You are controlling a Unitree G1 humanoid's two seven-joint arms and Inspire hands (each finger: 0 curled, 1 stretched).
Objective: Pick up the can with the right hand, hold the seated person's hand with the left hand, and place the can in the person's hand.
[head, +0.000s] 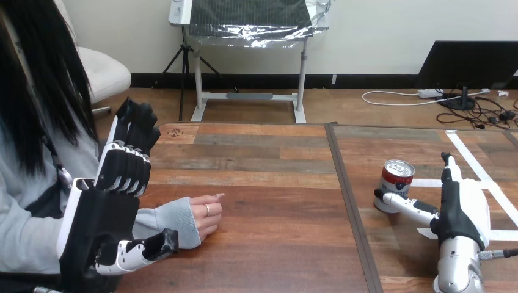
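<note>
A red, white and blue can (397,180) with a silver top stands upright on the right part of the wooden table (269,159). My right hand (459,207) lies just right of it, open, fingers straight and pointing away; its thumb reaches the can's base. The person's hand (205,215) rests loosely curled on the table at the left, its grey sleeve to the left. My left hand (101,213) stands raised beside that forearm, open, fingers upward, with the thumb next to the sleeve cuff and not curled round it.
A dark seam (346,189) splits the table into left and right boards. White tape strips (476,165) cross the right board behind and beside my right hand. The person sits at the left edge.
</note>
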